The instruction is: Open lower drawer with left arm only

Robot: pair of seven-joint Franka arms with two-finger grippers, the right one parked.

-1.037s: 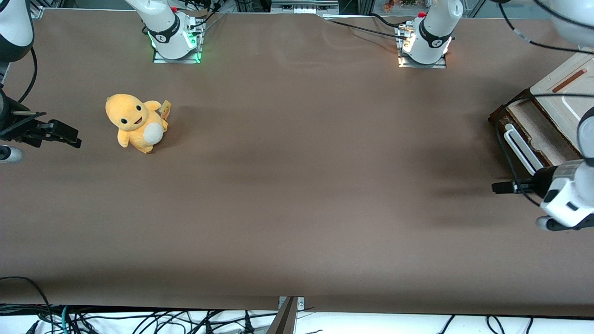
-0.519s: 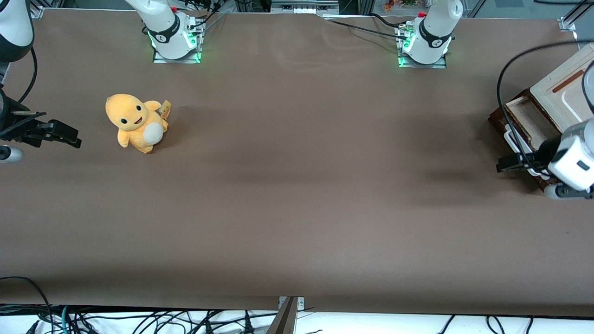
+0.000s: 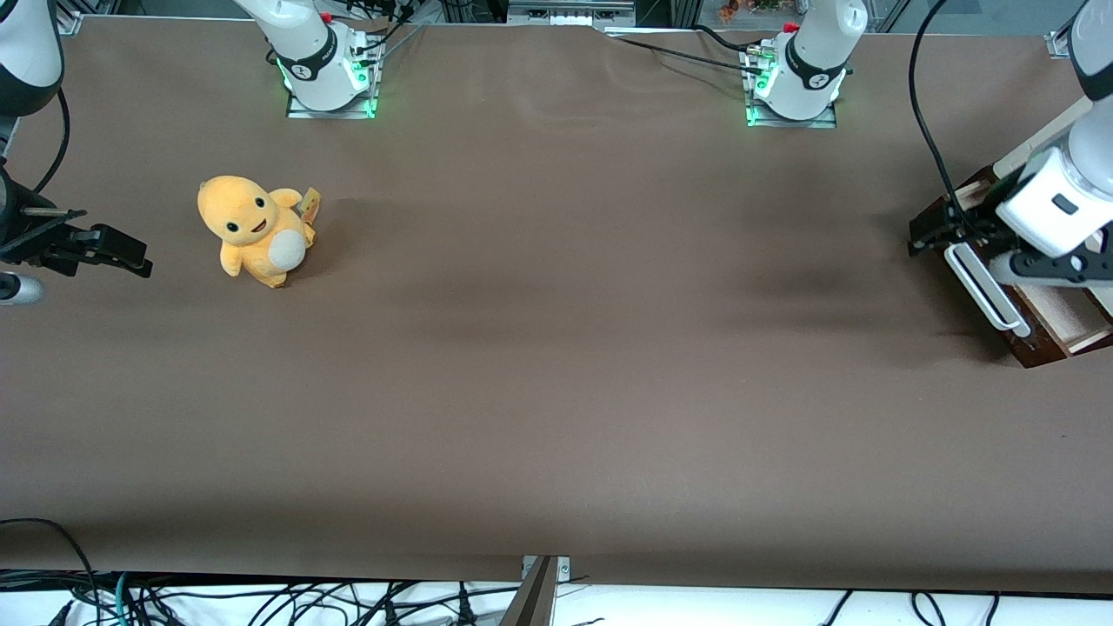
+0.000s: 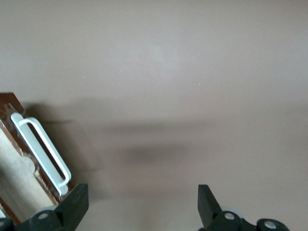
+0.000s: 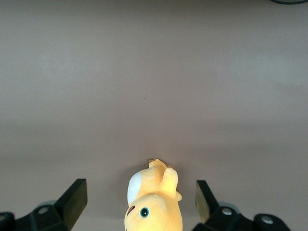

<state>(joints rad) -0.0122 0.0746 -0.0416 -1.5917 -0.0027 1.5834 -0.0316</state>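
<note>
table (image 3: 556, 365): brown cloth cover | cables (image 3: 261, 600): tangled along the camera-side edge | light: even

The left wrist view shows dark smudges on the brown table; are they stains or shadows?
Shadows, most likely: in the left wrist view soft dark bands spread from the dark brown wooden lower drawer past the open black gripper; in the front view similar blurry patches lie beside the gripper.

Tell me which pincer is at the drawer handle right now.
The working left arm's pincer, open, beside the end of the lower drawer's white bar handle farther from the front camera. The parked one hangs above the yellow plush toy.
</note>
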